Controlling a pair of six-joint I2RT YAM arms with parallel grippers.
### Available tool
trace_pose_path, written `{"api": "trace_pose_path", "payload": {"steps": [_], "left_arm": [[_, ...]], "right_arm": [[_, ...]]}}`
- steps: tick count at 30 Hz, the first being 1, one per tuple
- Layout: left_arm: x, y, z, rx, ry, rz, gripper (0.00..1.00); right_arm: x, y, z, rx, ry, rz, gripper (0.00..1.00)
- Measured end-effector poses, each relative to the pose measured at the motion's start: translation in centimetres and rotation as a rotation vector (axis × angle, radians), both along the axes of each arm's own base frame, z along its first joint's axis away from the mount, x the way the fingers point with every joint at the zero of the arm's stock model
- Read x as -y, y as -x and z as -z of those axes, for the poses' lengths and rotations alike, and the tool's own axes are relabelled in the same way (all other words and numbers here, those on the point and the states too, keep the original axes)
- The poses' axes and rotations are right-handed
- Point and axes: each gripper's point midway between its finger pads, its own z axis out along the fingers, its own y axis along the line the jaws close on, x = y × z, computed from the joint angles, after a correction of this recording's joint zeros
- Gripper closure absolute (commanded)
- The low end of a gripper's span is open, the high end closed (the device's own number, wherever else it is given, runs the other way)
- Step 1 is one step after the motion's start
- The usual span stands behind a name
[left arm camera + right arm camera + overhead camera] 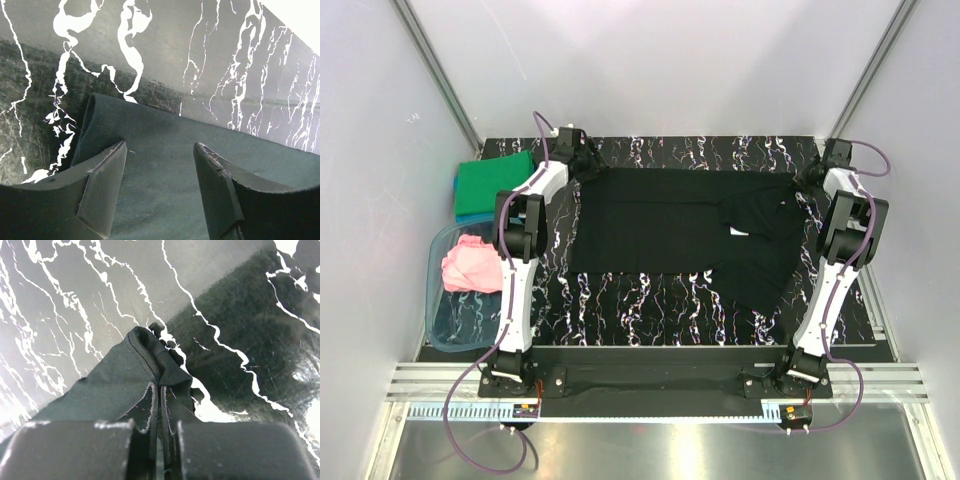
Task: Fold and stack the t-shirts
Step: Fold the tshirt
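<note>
— How does the black t-shirt (660, 220) look?
— Plain dark cloth, spread mostly flat on the middle of the marbled table (650, 300). It is bunched toward the right, where its small white neck label (738, 232) shows.
— Which way does it run?
— Its long axis goes left to right across the table, with the neck end toward the right.
— And the arms?
— The left gripper (160, 150) is over the far-left corner, jaws wide apart with cloth beneath. The right gripper (160, 387) pinches a fold at the far-right edge, jaws closed on it.
— Anything else?
— At the left edge, a green t-shirt (495, 183) lies folded on a blue t-shirt (468, 214). A pink t-shirt (468, 265) sits crumpled in the tub (445, 330).
</note>
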Motion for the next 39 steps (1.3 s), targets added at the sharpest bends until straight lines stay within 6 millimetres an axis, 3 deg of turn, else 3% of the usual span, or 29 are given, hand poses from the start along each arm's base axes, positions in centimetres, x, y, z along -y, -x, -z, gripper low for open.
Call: {"api": "trace_pose_path", "payload": {"steps": [4,6,8,9,12,14,17,20,22,24,30,32,36,39], "left_arm": [[0.0,0.0,0.0,0.001,0.003,-0.002,0.36],[0.1,-0.1,-0.3,0.007,0.007,0.005,0.36],[0.0,0.2,-0.5,0.003,0.005,0.015,0.36],[-0.3,0.5,-0.7,-0.005,-0.003,0.017,0.36],[-1.2,3.0,-2.4,-0.034,-0.034,0.024,0.35],[-1.6,5.1,-5.1,-0.036,-0.053,0.034,0.35],[-1.9,8.5,-12.1,0.056,-0.087,0.059,0.34],[-0.3,13.8,-18.8,0.199,-0.085,0.118,0.34],[0.8,17.2,-20.3,0.249,-0.067,0.161,0.34],[1.6,21.0,-19.0,0.238,-0.049,0.203,0.34],[-1.4,29.5,-6.2,-0.089,-0.100,0.176,0.35],[-2.1,31.7,-3.6,-0.173,-0.107,0.162,0.35],[-2.6,34.1,-2.0,-0.218,-0.092,0.138,0.35],[-2.6,34.1,-2.3,-0.206,-0.080,0.127,0.34]], "right_arm": [[-0.3,-0.4,-0.3,0.034,-0.040,0.027,0.77],[-0.6,-0.7,-0.8,0.054,-0.065,0.021,0.61],[-0.8,-1.1,-1.5,0.068,-0.080,0.014,0.54],[-0.8,-1.2,-1.9,0.072,-0.084,0.013,0.46],[-0.8,0.0,-3.2,0.035,-0.086,0.039,0.41],[-0.8,1.8,-4.6,-0.025,-0.085,0.078,0.38],[-0.8,5.3,-8.0,-0.093,-0.071,0.144,0.40],[-1.9,10.8,-11.2,-0.148,-0.062,0.191,0.44],[-2.8,15.0,-11.8,-0.190,-0.054,0.215,0.45],[-3.9,19.6,-10.5,-0.273,-0.055,0.234,0.47],[-6.8,30.4,-4.4,-0.564,-0.094,0.277,0.55],[-7.9,33.3,-3.3,-0.634,-0.114,0.290,0.58],[-9.3,35.7,-3.6,-0.630,-0.125,0.304,0.58],[-10.2,36.3,-3.9,-0.609,-0.132,0.303,0.55]]}}
